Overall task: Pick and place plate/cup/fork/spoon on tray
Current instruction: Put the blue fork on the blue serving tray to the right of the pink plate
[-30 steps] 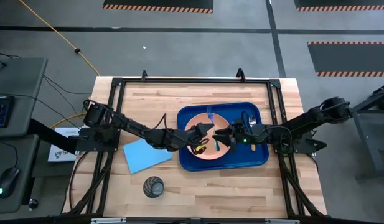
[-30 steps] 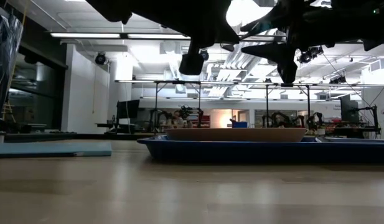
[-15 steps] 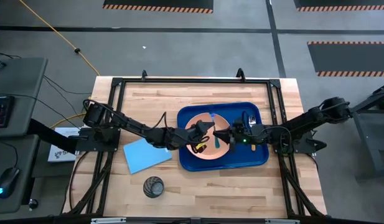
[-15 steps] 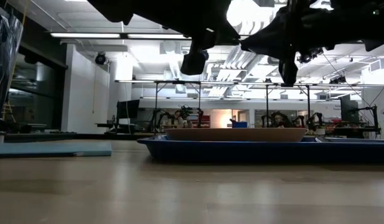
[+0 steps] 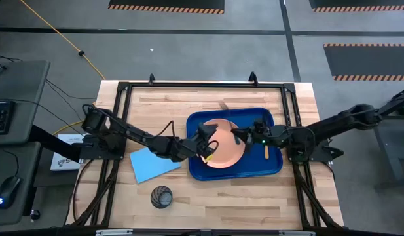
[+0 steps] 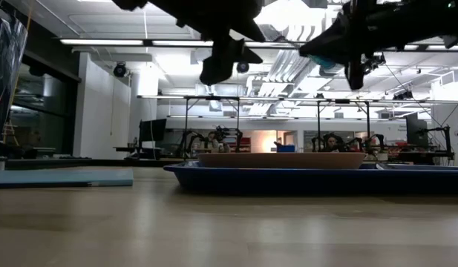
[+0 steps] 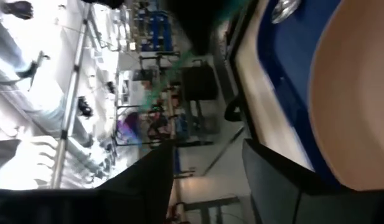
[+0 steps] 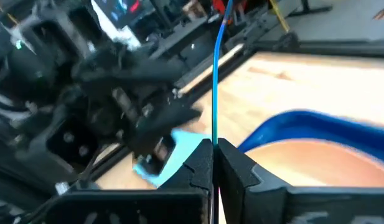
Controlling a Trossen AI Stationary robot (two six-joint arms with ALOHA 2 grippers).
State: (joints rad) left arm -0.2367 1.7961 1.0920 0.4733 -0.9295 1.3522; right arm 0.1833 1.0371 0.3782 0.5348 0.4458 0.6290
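The dark blue tray (image 5: 275, 167) lies right of the table's middle, with the peach plate (image 5: 224, 152) flat in it. The orange-handled spoon (image 5: 266, 150) lies in the tray beside the plate. The dark cup (image 5: 162, 196) stands on the table near its front edge. The thin blue fork (image 8: 215, 68) is in the air over the tray. My right gripper (image 5: 236, 134) is shut on it. My left gripper (image 5: 205, 136) hangs open over the tray's left part; in its wrist view nothing is between its fingers (image 7: 272, 180). My right gripper pinches the fork partway along (image 8: 215, 134) between its two fingers. The fork is seen edge-on and sticks out on both sides of the fingertips, across the fingers. It is lifted clear of the tray and the plate.
A light-blue flat sheet (image 5: 152, 164) lies on the table left of the tray, under my left arm. Black frame rails (image 5: 202, 84) run along the table's edges. Bare wood shows along the far side and at the near right.
My right gripper has shut on the fork over the plate. My left gripper, shut a second ago, has opened and drawn back a little toward the table's left. My right gripper has gone slightly toward the right edge with the fork.
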